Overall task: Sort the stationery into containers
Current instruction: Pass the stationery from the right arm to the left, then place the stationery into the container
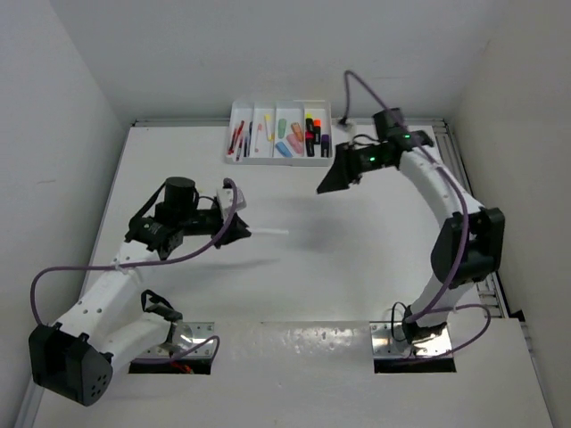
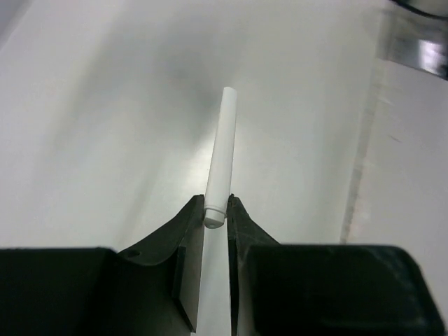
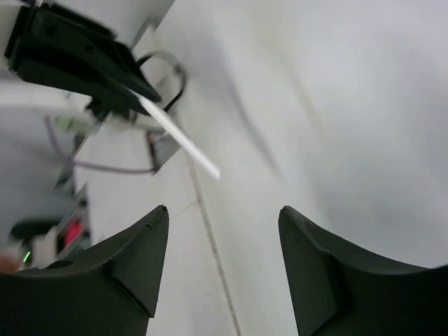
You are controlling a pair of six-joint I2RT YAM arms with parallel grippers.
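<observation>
My left gripper (image 1: 245,232) is shut on a thin white pen (image 1: 270,232) and holds it above the table, the pen sticking out to the right. In the left wrist view the pen (image 2: 221,154) is pinched by its end between the fingertips (image 2: 215,208). The white tray (image 1: 278,153) with four long compartments stands at the far centre and holds red and blue pens, green, orange and blue highlighters and yellow-black and purple ones. My right gripper (image 1: 326,186) is open and empty, hovering in front of the tray's right end. The right wrist view shows the white pen (image 3: 180,138) ahead of its open jaws.
Silver base plates (image 1: 412,340) lie at the near edge under both arms. Purple cables loop by the left arm (image 1: 53,275) and above the right arm (image 1: 357,89). White walls enclose the table on the left, back and right.
</observation>
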